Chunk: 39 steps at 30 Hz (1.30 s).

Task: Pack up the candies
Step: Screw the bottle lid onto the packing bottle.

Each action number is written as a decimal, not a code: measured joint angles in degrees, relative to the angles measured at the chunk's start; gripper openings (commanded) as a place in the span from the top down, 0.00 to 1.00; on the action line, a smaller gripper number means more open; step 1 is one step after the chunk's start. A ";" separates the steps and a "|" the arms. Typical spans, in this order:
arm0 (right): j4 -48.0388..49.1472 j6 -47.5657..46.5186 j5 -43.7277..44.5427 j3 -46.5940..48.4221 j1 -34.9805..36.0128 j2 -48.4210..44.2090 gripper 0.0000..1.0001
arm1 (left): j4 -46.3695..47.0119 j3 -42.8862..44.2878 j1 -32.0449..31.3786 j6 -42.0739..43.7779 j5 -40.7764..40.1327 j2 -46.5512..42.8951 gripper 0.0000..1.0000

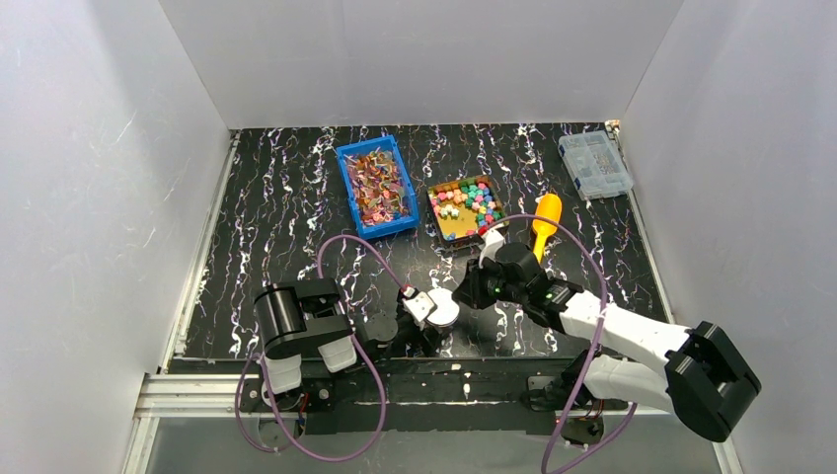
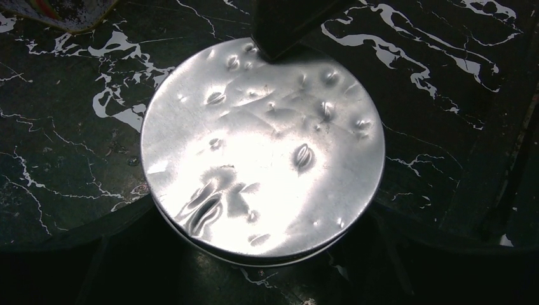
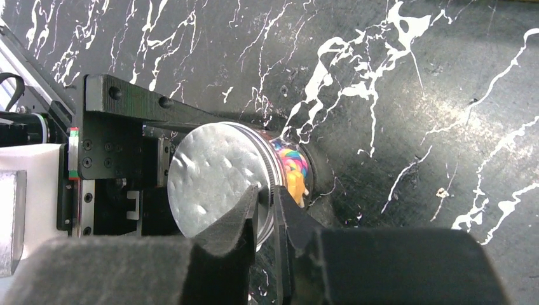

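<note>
Candies [image 1: 472,202] in pink, yellow, green, blue and white lie heaped in a brown tray [image 1: 460,239] at the middle of the black marbled worktop [image 1: 276,217]. More of them show through the clear wall of a jar [image 3: 289,155] near the arm bases. The left end effector [image 1: 417,321] holds this jar, its dark fingers spread wide around the body on both sides. A dented silver lid [image 2: 264,149] sits on the jar and fills most of the left wrist view. The right end effector [image 3: 267,198] is narrow and pinches the rim of the lid, with one finger across the lid's face and the other on the jar side of the rim. In the left wrist view, a dark fingertip touches the lid's far edge. Whether the jar rests on the worktop cannot be told.

Just left of the tray stands a blue bin [image 1: 344,188] of shiny foil-wrapped sweets. Just right of the tray lies an orange scoop [image 1: 545,217]. A clear compartment box [image 1: 594,165] sits at the far right corner
</note>
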 measured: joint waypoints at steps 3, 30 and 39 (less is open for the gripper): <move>-0.20 0.35 0.02 -1.40 -0.13 -2.01 0.82 | 0.22 0.31 -0.02 -0.07 -0.28 0.42 0.48; -11.06 8.07 -5.84 -5.66 1.66 -17.75 0.53 | 0.74 2.10 -0.02 -2.34 -0.61 1.88 0.52; -13.66 0.37 -0.15 7.34 1.70 -7.89 0.55 | 1.18 1.51 0.26 -2.19 0.50 1.81 0.53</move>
